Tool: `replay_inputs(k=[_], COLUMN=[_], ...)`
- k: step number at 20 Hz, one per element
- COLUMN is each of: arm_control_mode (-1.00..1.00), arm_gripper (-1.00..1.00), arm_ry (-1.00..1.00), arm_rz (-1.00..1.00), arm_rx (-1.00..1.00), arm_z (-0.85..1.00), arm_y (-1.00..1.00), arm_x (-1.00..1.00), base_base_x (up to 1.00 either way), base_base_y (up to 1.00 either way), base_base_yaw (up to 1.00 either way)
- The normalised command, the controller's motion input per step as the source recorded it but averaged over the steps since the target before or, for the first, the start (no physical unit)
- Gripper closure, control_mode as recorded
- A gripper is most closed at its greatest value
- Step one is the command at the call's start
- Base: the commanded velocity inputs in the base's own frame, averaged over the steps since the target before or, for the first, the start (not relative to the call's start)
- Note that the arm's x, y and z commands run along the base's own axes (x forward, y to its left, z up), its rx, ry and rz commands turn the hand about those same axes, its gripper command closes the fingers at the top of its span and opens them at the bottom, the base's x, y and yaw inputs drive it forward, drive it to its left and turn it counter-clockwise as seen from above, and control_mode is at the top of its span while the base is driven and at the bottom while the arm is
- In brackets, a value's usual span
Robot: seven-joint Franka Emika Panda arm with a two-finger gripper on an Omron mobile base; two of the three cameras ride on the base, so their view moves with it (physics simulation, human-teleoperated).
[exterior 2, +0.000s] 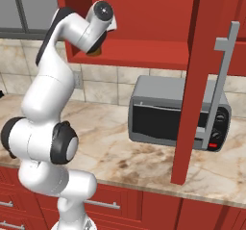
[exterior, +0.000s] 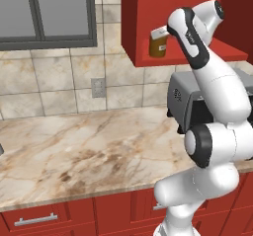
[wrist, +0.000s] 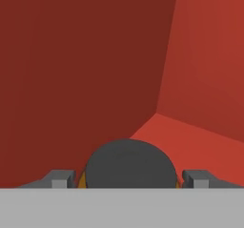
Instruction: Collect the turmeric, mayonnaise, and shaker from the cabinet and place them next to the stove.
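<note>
Red cabinet [exterior: 141, 13] walls close in on three sides of the open shelf where the arm is working, above a marble tabletop [exterior: 74, 151] that carries a grey toaster oven [exterior 2: 178, 113] under the shelf's right part. The turmeric [exterior: 158, 45] stands at the shelf's front left corner, near the open edge. In the hand view its dark lid sits low and centred, with the claw [wrist: 128, 178] straddling it: one fingertip [wrist: 59, 178] shows on each side of the lid with a small gap, so the claw stands wide and has hold of nothing yet.

The main risk, judged from this, is the jar's place by the lip. If the fingers close unevenly, or the hand is a little off centre, one pad would likely push the jar sideways before the other meets it, and it could tip or slide off the shelf onto the tabletop below. How far down the jar's body the fingers reach cannot be told; a grip on the lid alone could slip once lifted. The cabinet's left wall stands close to the wrist, so a careless pull-out might knock hand or jar against it. The open cabinet door [exterior 2: 197, 80] hangs to the right, and a wide swing toward the stove could catch it.
</note>
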Motion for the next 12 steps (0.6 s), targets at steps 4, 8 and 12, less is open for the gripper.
replay_inputs(k=[4,8,12], arm_control_mode=[-1.00,-1.00,-1.00], arm_gripper=[1.00,1.00,1.00], arm_ry=[0.00,0.00,-0.04], arm_rz=[0.00,0.00,0.00], arm_rx=[0.00,0.00,0.00], arm_z=[0.00,0.00,0.00], arm_y=[-0.10,-0.24,-0.24], arm_x=[-0.48,-0.74,-0.90], base_base_x=[0.00,0.00,0.00], base_base_y=[0.00,0.00,0.00], base_base_yaw=[0.00,0.00,0.00])
